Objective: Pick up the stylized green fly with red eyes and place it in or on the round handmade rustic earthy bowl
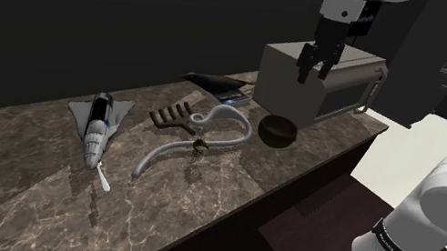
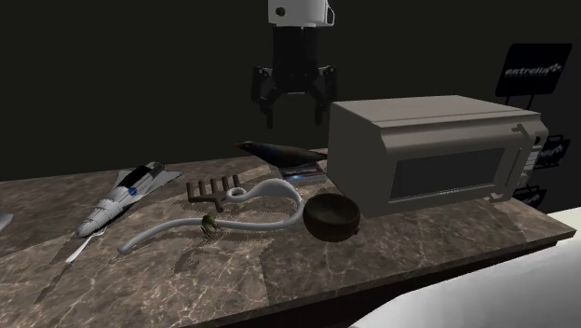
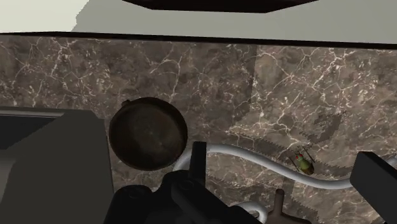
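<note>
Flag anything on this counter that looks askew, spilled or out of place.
Nothing is spilled or tipped: the dark bowl sits upright and empty beside the microwave. One oddity: the small green fly lies right against the curved grey tube, apparently touching it.

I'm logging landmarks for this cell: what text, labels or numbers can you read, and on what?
"estrella": white letters on the black sign above the rack, at the second exterior view's right; the last letters are uncertain.
White print on the dark band of the robot's base, shoulder view: too small to read.
The microwave shows no legible marking.
</note>
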Action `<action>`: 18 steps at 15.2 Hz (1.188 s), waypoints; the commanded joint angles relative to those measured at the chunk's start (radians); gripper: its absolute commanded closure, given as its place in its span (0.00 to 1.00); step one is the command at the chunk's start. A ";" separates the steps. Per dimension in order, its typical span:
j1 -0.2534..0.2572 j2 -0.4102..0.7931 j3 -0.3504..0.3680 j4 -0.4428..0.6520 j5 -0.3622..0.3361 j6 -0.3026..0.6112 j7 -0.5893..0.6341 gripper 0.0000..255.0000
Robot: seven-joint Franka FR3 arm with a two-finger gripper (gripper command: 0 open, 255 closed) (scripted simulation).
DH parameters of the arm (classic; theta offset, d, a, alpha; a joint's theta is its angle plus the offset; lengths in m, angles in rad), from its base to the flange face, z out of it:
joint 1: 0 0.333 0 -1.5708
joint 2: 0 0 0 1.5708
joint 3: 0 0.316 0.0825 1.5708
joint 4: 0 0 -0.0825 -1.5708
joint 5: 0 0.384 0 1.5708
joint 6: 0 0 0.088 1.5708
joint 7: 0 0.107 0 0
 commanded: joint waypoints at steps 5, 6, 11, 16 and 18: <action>0.020 0.194 0.062 0.040 0.002 0.127 0.063 0.00; 0.023 0.229 0.071 0.051 0.000 0.146 0.074 0.00; 0.037 0.410 0.113 0.126 -0.024 0.225 0.130 0.00; 0.058 0.599 0.142 0.231 -0.065 0.281 0.190 0.00; 0.070 0.677 0.149 0.281 -0.084 0.295 0.213 0.00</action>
